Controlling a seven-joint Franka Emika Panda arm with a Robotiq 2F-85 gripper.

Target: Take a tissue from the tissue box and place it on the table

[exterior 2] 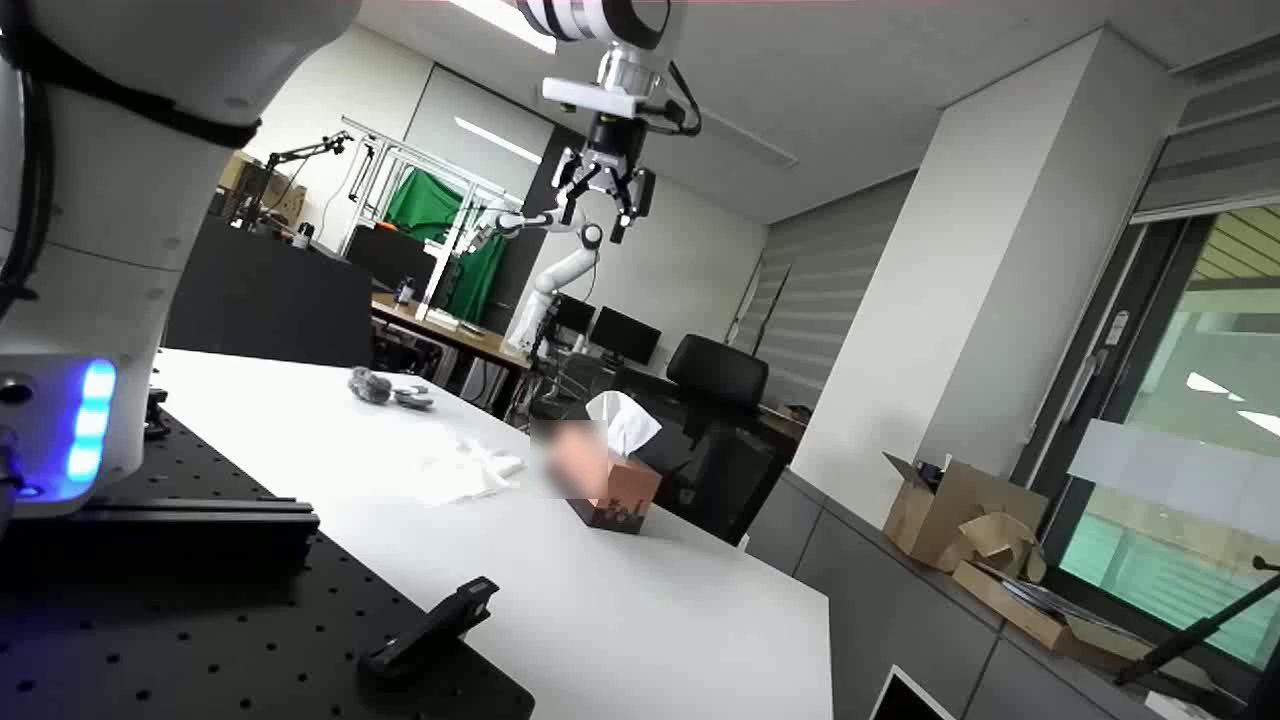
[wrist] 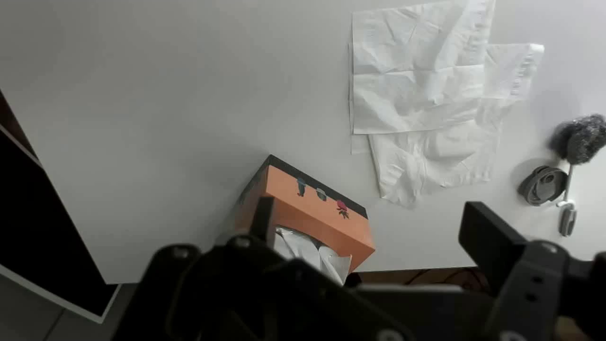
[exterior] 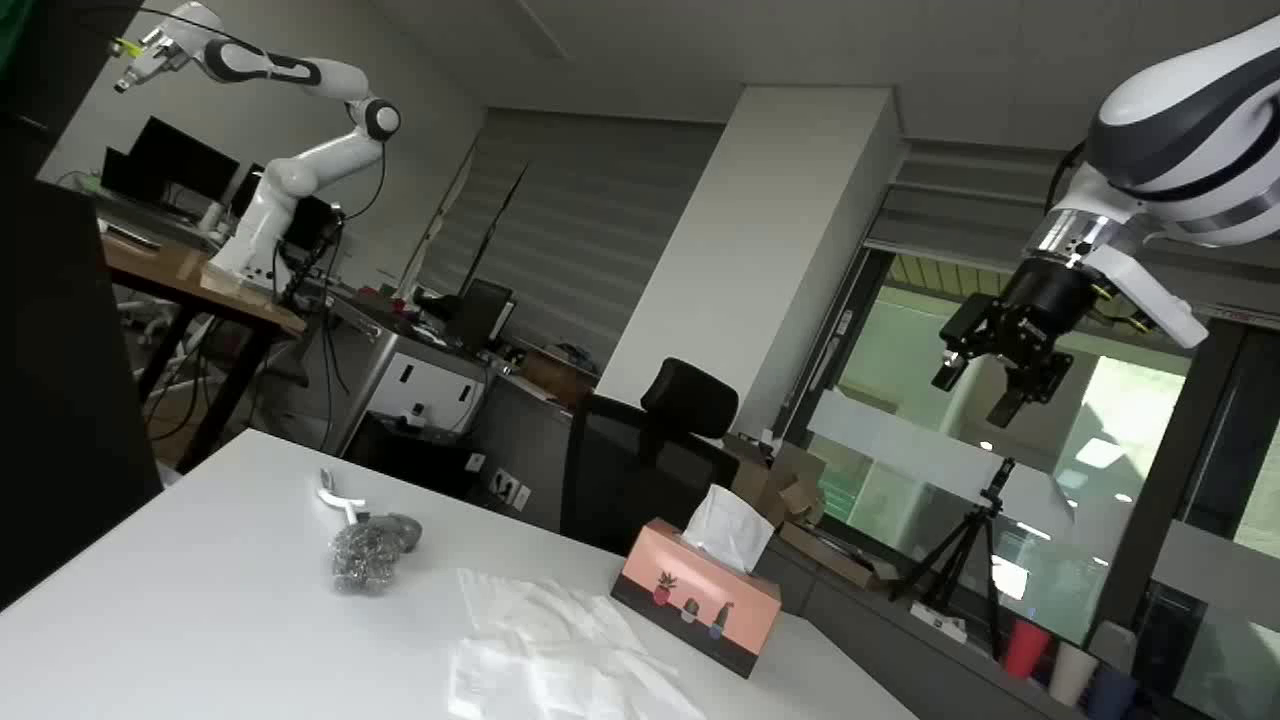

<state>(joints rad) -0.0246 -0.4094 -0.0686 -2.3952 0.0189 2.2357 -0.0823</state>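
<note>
The orange and black tissue box (exterior: 698, 602) stands on the white table (exterior: 230, 600) near its edge; it also shows in an exterior view (exterior 2: 632, 492) and the wrist view (wrist: 316, 208). A white tissue (exterior: 728, 528) sticks up from its top opening. Several white tissues (exterior: 560, 650) lie spread and overlapping on the table beside the box, clear in the wrist view (wrist: 421, 94). My gripper (exterior: 974, 394) is open and empty, high above the table, in both exterior views (exterior 2: 592, 226). In the wrist view, the left finger partly covers the box and its tissue.
A grey scrubber with a white handle (exterior: 372, 548) and a round grey piece (wrist: 543, 185) lie past the flat tissues. A black office chair (exterior: 650, 450) stands behind the table's edge. A black clamp (exterior 2: 432, 632) sits at the black base plate (exterior 2: 200, 640).
</note>
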